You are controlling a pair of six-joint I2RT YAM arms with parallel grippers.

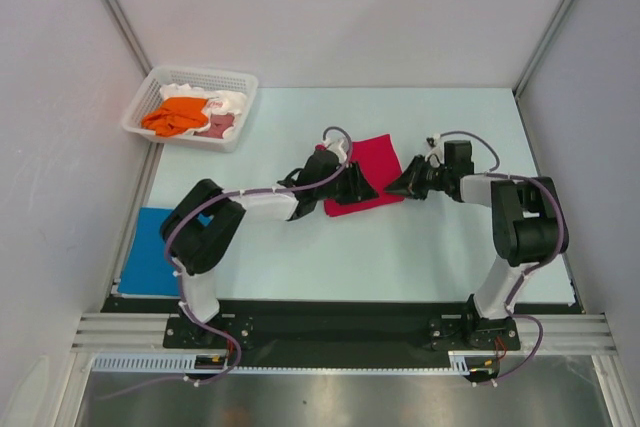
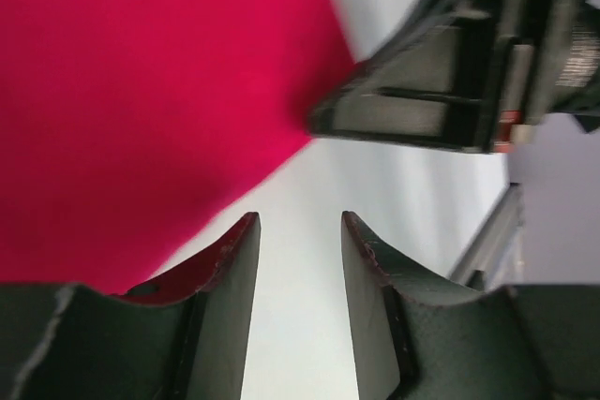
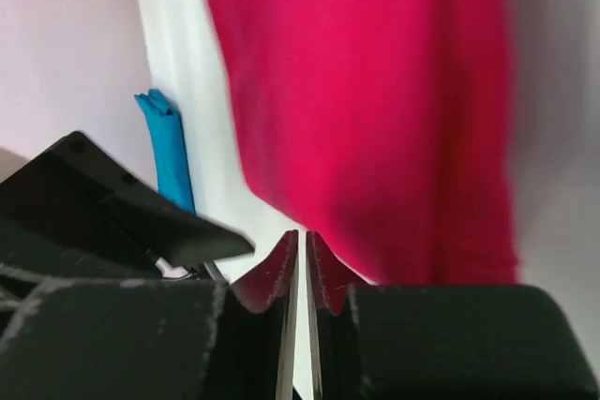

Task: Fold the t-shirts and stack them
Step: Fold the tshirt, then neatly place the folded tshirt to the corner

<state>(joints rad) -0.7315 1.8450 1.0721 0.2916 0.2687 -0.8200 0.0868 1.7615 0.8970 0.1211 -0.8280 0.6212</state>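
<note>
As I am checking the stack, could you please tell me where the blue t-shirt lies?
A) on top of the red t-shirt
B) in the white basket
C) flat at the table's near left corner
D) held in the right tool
C: the blue t-shirt lies flat at the near left corner of the table, apart from the red t-shirt and the basket.

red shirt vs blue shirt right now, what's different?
Place: the red shirt lies in the middle of the table; the blue shirt lies at its near-left corner.
Pose: red sits skewed to the table edges; blue roughly lines up with them.
Attention: the left gripper and right gripper meet at red's edge; neither is near blue.
Both look folded flat.
</note>
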